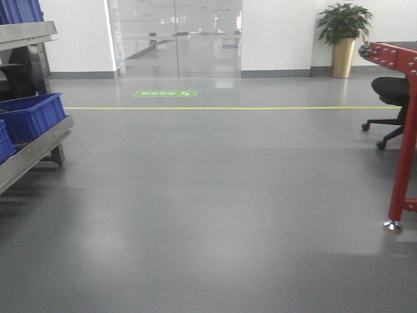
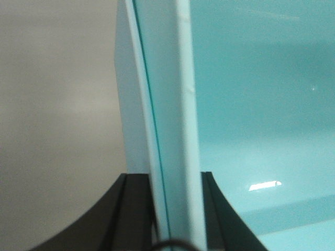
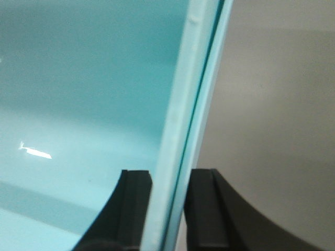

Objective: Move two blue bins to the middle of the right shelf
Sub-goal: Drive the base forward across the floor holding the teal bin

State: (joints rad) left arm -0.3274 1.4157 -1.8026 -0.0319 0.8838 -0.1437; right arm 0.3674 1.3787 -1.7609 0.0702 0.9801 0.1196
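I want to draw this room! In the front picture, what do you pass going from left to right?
Dark blue bin → green floor sign → plant → chair

Broad open floor point(image 1: 208, 195) through the centre, passable up to the glass doors point(image 1: 176, 39). Left flank obstructed by shelf point(image 1: 36, 149) carrying dark blue bins point(image 1: 32, 116), lower edge jutting inward. Right flank narrowed by red frame point(image 1: 405, 130), office chair point(image 1: 391, 94) behind it, potted plant point(image 1: 343, 39) at the far wall. Left tool point(image 2: 177, 209) and right tool point(image 3: 168, 209): gaps fully occupied by rim of pale blue bins point(image 2: 251, 104); bare floor on each outer side.
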